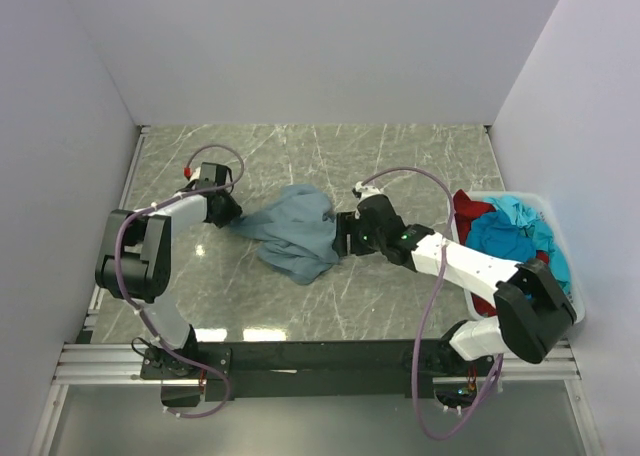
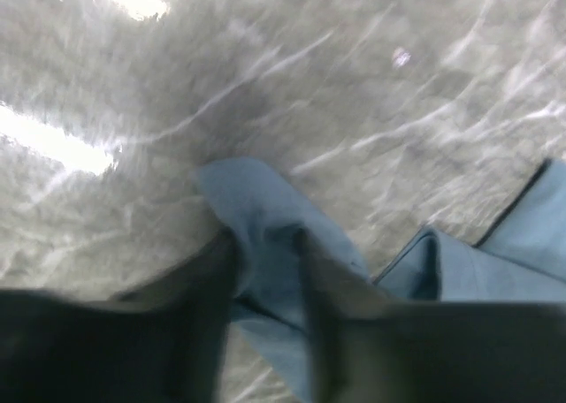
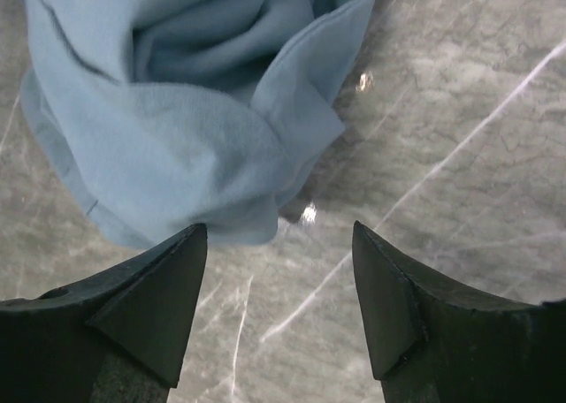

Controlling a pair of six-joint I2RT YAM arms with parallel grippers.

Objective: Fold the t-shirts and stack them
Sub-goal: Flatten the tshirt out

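Pinching a small fold of the grey-blue t-shirt (image 2: 265, 200) between the fingers of the left pincer (image 2: 265, 244), at the shirt's left edge. Blurry there, so hard to say how tight. Only a thin bit of cloth inside, so could slip out on a pull and flop back down. Spread wide open on the other side, the right pincer (image 3: 279, 235), with nothing inside it. Hovering low, just beside the shirt's right edge, not touching it. Might close on bare table (image 3: 442, 155) and grab nothing. Or might scoop up two layers at once, because of the bunched folds right in front of it. Lying in a crumpled heap in the middle of the table, between both pincers, not flat and not folded yet. Could twist up worse if tugged from one side only. Further out to the right, piled in the white bin (image 1: 572, 301), a turquoise t-shirt (image 1: 510, 231) and a dark red t-shirt (image 1: 465, 208), not yet folded. Could get snagged by the right arm (image 1: 480, 266), so close over the bin.
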